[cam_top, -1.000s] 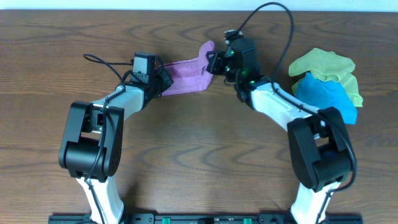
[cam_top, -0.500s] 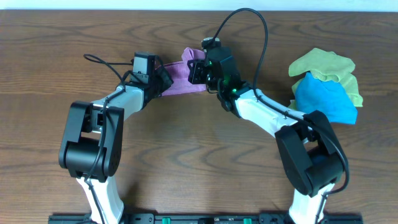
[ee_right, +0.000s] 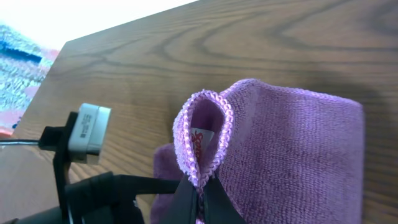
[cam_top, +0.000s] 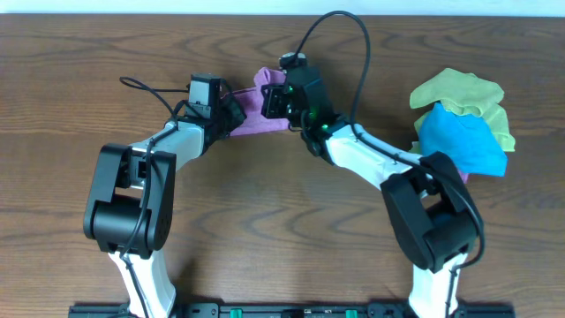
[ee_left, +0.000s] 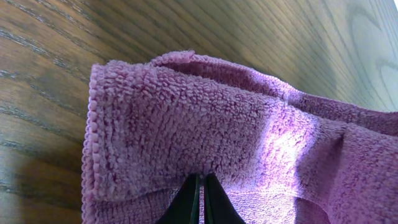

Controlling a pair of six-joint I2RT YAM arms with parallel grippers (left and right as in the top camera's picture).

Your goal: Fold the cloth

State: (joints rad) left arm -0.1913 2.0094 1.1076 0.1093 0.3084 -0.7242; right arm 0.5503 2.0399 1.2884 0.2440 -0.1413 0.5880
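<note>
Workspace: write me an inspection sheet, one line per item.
Surface: dark brown woodgrain table, no spills seen.
Job's things: small lilac microfibre cloth, partly doubled over, held between both arms at the far side.
Clutter: bright blue cloth, yellow-green cloth and pink cloth, heaped together at the right.
Grippers: left gripper, jaws shut on the lilac cloth's edge; right gripper, jaws shut on its hemmed corner.
Cables: black cable looping above the right wrist; another beside the left wrist.
Surroundings: a colourful patterned thing and a white area beyond the table.

Just counting here: four soft microfibre cloths total, so one lilac cloth (cam_top: 252,119), one bright blue cloth (cam_top: 463,141), one yellow-green cloth (cam_top: 455,88), one pink cloth. Plus two black-and-white robot arms (cam_top: 172,141) (cam_top: 366,159).
</note>
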